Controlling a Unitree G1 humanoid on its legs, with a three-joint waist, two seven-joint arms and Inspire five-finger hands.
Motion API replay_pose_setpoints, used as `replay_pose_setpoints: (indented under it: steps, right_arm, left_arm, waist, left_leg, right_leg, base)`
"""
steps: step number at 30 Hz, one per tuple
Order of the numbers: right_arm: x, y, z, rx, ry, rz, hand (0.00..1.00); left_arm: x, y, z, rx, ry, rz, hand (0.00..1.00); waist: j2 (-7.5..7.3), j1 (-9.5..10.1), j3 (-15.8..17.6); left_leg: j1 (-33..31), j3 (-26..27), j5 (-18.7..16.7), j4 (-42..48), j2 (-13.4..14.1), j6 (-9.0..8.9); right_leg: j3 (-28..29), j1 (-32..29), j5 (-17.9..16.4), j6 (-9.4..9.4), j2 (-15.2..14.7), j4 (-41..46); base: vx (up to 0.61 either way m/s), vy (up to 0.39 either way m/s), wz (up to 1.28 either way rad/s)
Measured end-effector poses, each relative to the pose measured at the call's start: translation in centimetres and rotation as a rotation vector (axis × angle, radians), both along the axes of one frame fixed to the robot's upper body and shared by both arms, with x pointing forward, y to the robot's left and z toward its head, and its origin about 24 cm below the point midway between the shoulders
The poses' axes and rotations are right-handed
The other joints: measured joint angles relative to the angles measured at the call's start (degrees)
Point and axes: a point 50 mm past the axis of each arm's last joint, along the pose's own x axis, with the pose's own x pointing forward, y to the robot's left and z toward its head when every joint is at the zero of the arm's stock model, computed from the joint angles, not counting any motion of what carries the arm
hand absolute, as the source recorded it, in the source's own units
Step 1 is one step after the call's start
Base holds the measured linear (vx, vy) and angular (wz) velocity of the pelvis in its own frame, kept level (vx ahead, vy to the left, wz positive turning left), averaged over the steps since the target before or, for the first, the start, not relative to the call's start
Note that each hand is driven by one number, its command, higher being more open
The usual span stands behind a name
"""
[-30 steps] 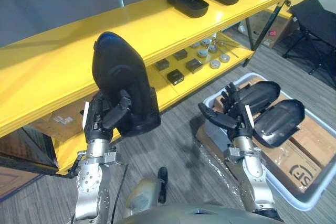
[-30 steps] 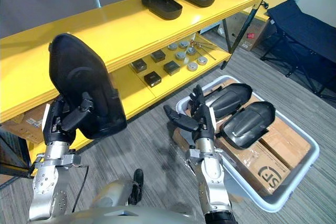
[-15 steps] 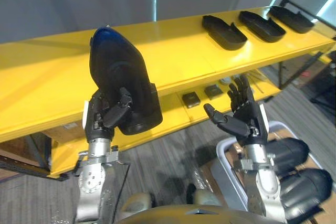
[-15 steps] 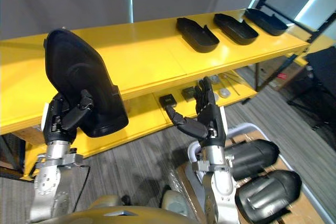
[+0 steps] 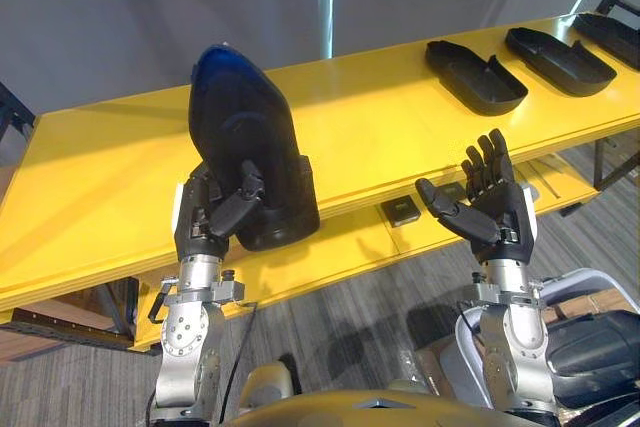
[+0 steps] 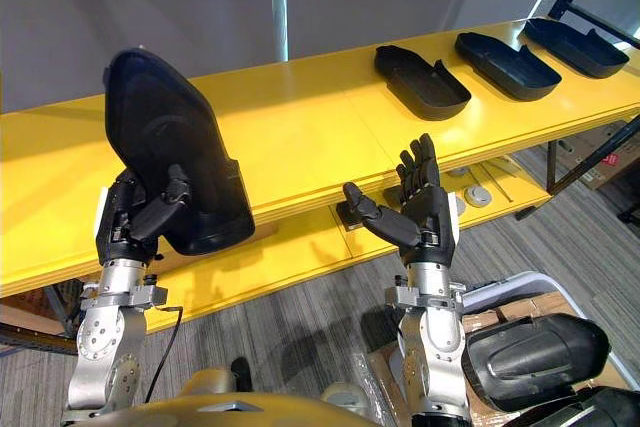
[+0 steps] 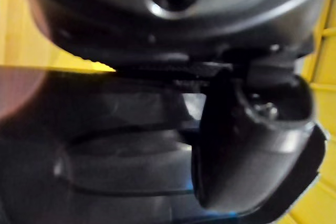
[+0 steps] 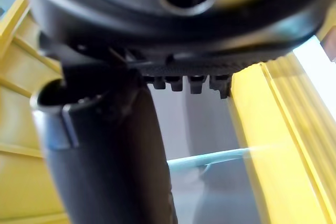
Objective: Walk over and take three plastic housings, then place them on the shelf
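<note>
A: So, where does the housing sit against the fingers?

B: The left hand (image 5: 213,222) has its fingers (image 5: 200,209) curled round the lower end of one black plastic housing (image 5: 243,127), with the thumb pressed across its front. The housing stands upright and rises well above the fingertips, rounded nose topmost.

A: What does it look like?

B: It is a long, glossy black shell, broad and squared at the gripped end and tapering to a rounded tip. The left wrist view shows its dark curved surface right against the thumb.

A: And the other hand?

B: The right hand (image 5: 497,219) holds nothing. Its fingers are straight and point up, with the thumb spread wide toward the left hand.

A: Room to move?

B: The yellow shelf (image 5: 120,177) runs behind both sets of fingers, its top board open behind the held housing and between the hands. Beyond the right fingers, three more housings (image 6: 420,80) lie in a row, hollow side up, well apart from that hand. A lower board (image 5: 330,257) carries a small black block (image 5: 400,211) near the right thumb. Below the right wrist, a white bin (image 6: 500,292) holds further housings (image 6: 535,347).
</note>
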Motion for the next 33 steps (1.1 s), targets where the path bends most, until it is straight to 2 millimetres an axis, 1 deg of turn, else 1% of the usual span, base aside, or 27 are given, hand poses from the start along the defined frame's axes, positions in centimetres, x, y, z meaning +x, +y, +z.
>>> replay_pose_setpoints:
  steps: [1,2,3,4,5,6,7,8,9,10,12,13,14,15,16,17,18,19,20,22,23,25,26,27,29,30,33]
  right_arm:
    - [0.0,0.2,0.1,0.005,-0.006,0.003,1.0]
    - [0.0,0.5,0.5,0.009,-0.021,0.007,1.0]
    - [-0.1,0.7,1.0,0.01,-0.043,0.007,1.0]
    - [-0.2,0.8,1.3,0.014,-0.052,0.001,1.0]
    - [-0.4,0.9,1.6,0.02,-0.063,-0.002,1.0]
    - [-0.5,1.0,1.6,0.021,-0.058,0.004,1.0]
    - [-0.7,1.2,1.5,0.021,-0.04,0.016,1.0]
    - [-0.7,1.3,1.3,0.017,-0.028,0.026,1.0]
    - [-0.7,1.6,1.1,0.016,-0.008,0.055,1.0]
    - [-0.9,1.8,0.8,0.015,0.01,0.076,1.0]
    - [-1.4,2.0,0.5,0.014,0.034,0.094,1.0]
    - [-1.8,2.2,0.3,0.014,0.048,0.113,1.0]
    - [-2.0,2.3,0.2,0.009,0.057,0.127,1.0]
    - [-2.0,2.3,0.2,0.007,0.062,0.135,1.0]
    - [-2.0,2.6,0.1,0.007,0.067,0.166,1.0]
    - [-2.0,2.8,0.1,0.007,0.067,0.18,1.0]
    - [-1.9,2.9,0.1,-0.004,0.07,0.216,1.0]
    - [-1.8,3.0,0.2,-0.014,0.071,0.235,1.0]
    - [-1.6,3.2,0.3,-0.028,0.074,0.273,1.0]
    - [-1.3,3.5,0.6,-0.03,0.061,0.321,1.0]
    - [-1.2,3.5,0.6,-0.03,0.058,0.328,1.0]
    - [-1.2,3.5,0.7,-0.034,0.056,0.336,1.0]
    - [-1.1,3.6,0.8,-0.028,0.052,0.343,1.0]
    - [-1.0,3.8,1.0,-0.016,0.041,0.356,1.0]
    - [-0.9,4.3,1.3,-0.005,0.025,0.377,1.0]
    - [-0.9,4.9,1.4,0.0,0.019,0.402,1.0]
    - [-1.1,6.2,1.7,0.013,0.013,0.461,1.0]
  left_arm:
    - [0.0,0.0,0.1,0.005,-0.004,-0.007,0.0]
    - [0.1,-0.1,0.6,0.021,-0.024,-0.033,0.0]
    - [0.2,-0.5,1.5,0.045,-0.057,-0.082,0.0]
    - [0.4,-1.0,2.1,0.057,-0.077,-0.117,0.0]
    - [1.0,-2.1,3.2,0.075,-0.118,-0.193,0.0]
    - [1.5,-2.9,3.9,0.085,-0.148,-0.241,0.0]
    - [2.2,-4.2,4.9,0.091,-0.178,-0.299,0.0]
    - [2.5,-4.7,5.3,0.092,-0.191,-0.321,0.0]
    - [3.2,-5.4,6.2,0.101,-0.213,-0.351,0.0]
    - [4.0,-5.8,7.0,0.115,-0.223,-0.36,0.0]
    - [5.2,-6.0,8.1,0.132,-0.236,-0.344,0.0]
    - [6.2,-5.9,8.7,0.137,-0.244,-0.313,0.0]
    - [7.3,-5.6,9.3,0.146,-0.241,-0.271,0.0]
    - [7.8,-5.3,9.5,0.148,-0.237,-0.245,0.0]
    - [9.2,-4.3,9.8,0.125,-0.208,-0.183,0.0]
    - [9.8,-3.9,9.8,0.119,-0.196,-0.154,0.0]
    - [11.1,-2.9,9.7,0.107,-0.161,-0.09,0.0]
    - [11.7,-2.4,9.7,0.099,-0.14,-0.057,0.0]
    - [13.0,-1.1,9.6,0.076,-0.094,0.025,0.0]
    - [14.2,1.1,9.5,0.014,-0.039,0.159,0.0]
    - [14.6,2.0,9.5,-0.003,-0.012,0.211,0.0]
    - [15.1,3.0,9.5,-0.035,0.026,0.262,0.0]
    - [15.2,3.2,9.5,-0.036,0.035,0.276,0.0]
    - [15.4,3.5,9.8,-0.035,0.044,0.293,0.0]
    - [15.8,3.6,10.1,-0.054,0.058,0.292,0.0]
    - [16.0,3.6,10.2,-0.051,0.069,0.294,0.0]
    - [16.3,3.6,9.6,-0.074,0.113,0.276,0.0]
  waist:
    - [-0.17,-0.03,-0.1]
    - [-0.39,-0.32,-0.24]
    - [-0.43,-1.02,-0.34]
    - [-0.42,-1.25,-0.47]
    - [-0.47,-2.05,-0.67]
    - [-0.55,-2.53,-0.82]
    - [-0.68,-2.85,-1.38]
    - [-0.72,-3.2,-1.71]
    - [-0.77,-4.15,-1.87]
    - [-0.75,-5.47,-1.94]
    - [-0.73,-6.37,-2.0]
    - [-0.63,-7.22,-2.1]
    - [-0.48,-7.52,-2.25]
    - [-0.41,-7.88,-2.42]
    - [-0.13,-8.61,-2.78]
    - [0.06,-8.72,-2.9]
    - [0.6,-8.84,-3.22]
    - [0.8,-9.0,-3.28]
    - [1.12,-9.55,-3.32]
    - [1.46,-10.66,-3.12]
    - [1.56,-10.69,-3.02]
    - [1.72,-10.79,-2.76]
    - [1.78,-10.85,-2.46]
    - [1.99,-10.88,-1.45]
    - [2.14,-10.75,0.4]
    - [2.19,-10.78,1.45]
    - [2.35,-11.0,3.17]
  left_leg:
    - [1.16,0.91,0.49,-1.89,-0.09,-0.61]
    - [2.81,2.03,1.78,-4.94,-0.25,-0.83]
    - [3.83,2.9,3.05,-7.43,-0.21,-0.74]
    - [3.97,3.2,3.58,-8.16,-0.11,-0.8]
    - [4.02,3.48,4.34,-8.84,0.13,-1.22]
    - [4.05,3.95,4.47,-8.85,0.18,-1.13]
    - [4.2,5.1,4.46,-8.89,0.7,-1.16]
    - [4.34,5.77,4.5,-8.95,0.98,-1.24]
    - [5.14,6.67,4.53,-9.35,1.26,-1.29]
    - [6.49,7.96,4.7,-10.44,1.62,-1.53]
    - [8.36,9.44,4.83,-12.24,1.95,-1.74]
    - [9.29,10.69,4.97,-13.46,1.94,-1.97]
    - [10.11,11.72,5.08,-14.83,1.92,-2.0]
    - [10.3,12.07,5.36,-15.29,1.96,-1.97]
    - [10.79,12.8,6.31,-16.81,2.09,-2.07]
    - [10.92,13.19,6.67,-17.35,2.18,-2.14]
    - [10.82,13.76,7.32,-17.98,2.39,-2.34]
    - [10.55,13.97,7.59,-18.11,2.49,-2.33]
    - [9.83,14.17,8.31,-18.23,2.72,-2.6]
    - [8.55,14.32,8.99,-18.31,2.96,-2.45]
    - [7.76,14.46,9.15,-18.2,2.93,-2.49]
    - [6.74,14.46,9.47,-17.83,3.03,-2.45]
    - [6.51,14.47,9.47,-17.67,3.04,-2.44]
    - [6.17,14.43,9.5,-17.55,3.02,-2.4]
    - [5.74,14.3,9.59,-17.29,3.02,-2.27]
    - [5.29,14.24,9.57,-16.89,3.07,-2.27]
    - [3.77,13.9,9.61,-16.2,3.19,-2.19]
  right_leg:
    - [0.58,-0.07,-0.09,-0.13,0.0,-0.19]
    - [1.53,-0.15,-0.31,-0.4,0.03,-0.82]
    - [2.29,-0.6,-0.12,-0.17,0.26,-1.33]
    - [2.68,-0.9,0.04,0.01,0.45,-1.55]
    - [2.9,-1.2,0.56,0.02,0.8,-2.0]
    - [3.14,-1.42,1.03,0.1,1.05,-2.19]
    - [4.41,-1.58,2.22,0.81,1.49,-2.5]
    - [4.91,-1.55,2.75,0.78,1.73,-2.95]
    - [6.03,-1.36,3.46,0.72,2.12,-3.49]
    - [6.45,-0.92,4.19,0.69,2.42,-4.05]
    - [7.78,-0.74,4.25,0.71,2.52,-4.03]
    - [8.37,-0.71,4.25,0.71,2.58,-4.04]
    - [9.1,-1.02,4.24,0.71,2.91,-4.04]
    - [9.28,-1.26,4.24,0.72,3.05,-4.05]
    - [9.78,-2.02,4.24,0.72,3.47,-3.86]
    - [10.03,-2.39,4.26,0.73,3.66,-3.8]
    - [10.65,-3.49,4.44,0.66,4.12,-3.55]
    - [10.87,-4.1,4.51,0.64,4.3,-3.29]
    - [11.1,-5.25,4.55,0.62,4.58,-2.73]
    - [11.38,-7.15,4.58,0.6,4.98,-1.89]
    - [11.61,-8.19,4.61,0.56,5.22,-1.51]
    - [11.74,-9.38,4.61,0.54,5.35,-0.93]
    - [11.76,-9.65,4.61,0.55,5.34,-0.75]
    - [11.78,-9.95,4.61,0.55,5.3,-0.59]
    - [11.78,-10.53,4.58,0.55,5.25,0.06]
    - [11.76,-10.85,4.55,0.54,5.24,0.22]
    - [11.55,-12.23,4.55,0.53,5.21,1.01]
  base:
    - [-0.07,-0.019,-0.31]
    - [-0.08,-0.038,-0.42]
    - [-0.05,-0.039,-0.36]
    - [-0.03,-0.047,-0.24]
    - [-0.01,-0.037,-0.17]
    - [0.01,-0.029,-0.33]
    - [0.04,-0.01,-0.4]
    - [0.06,-0.001,-0.56]
    - [0.05,0.001,-0.55]
    - [0.03,-0.007,-0.6]
    - [-0.01,-0.002,-0.47]
    - [-0.04,0.005,-0.42]
    - [-0.04,-0.001,-0.37]
    - [-0.04,-0.02,-0.32]
    - [-0.04,-0.024,-0.21]
    - [-0.05,-0.042,-0.25]
    - [-0.03,-0.03,-0.19]
    - [-0.04,-0.048,-0.18]
    - [-0.03,-0.034,-0.08]
    - [-0.04,-0.047,-0.06]
    - [-0.02,-0.029,-0.07]
    - [0.0,0.0,0.0]
    - [0.0,0.0,0.0]
    - [-0.01,-0.005,0.03]
    - [-0.02,-0.003,0.03]
    - [-0.04,-0.006,0.03]
    - [-0.02,-0.006,0.05]
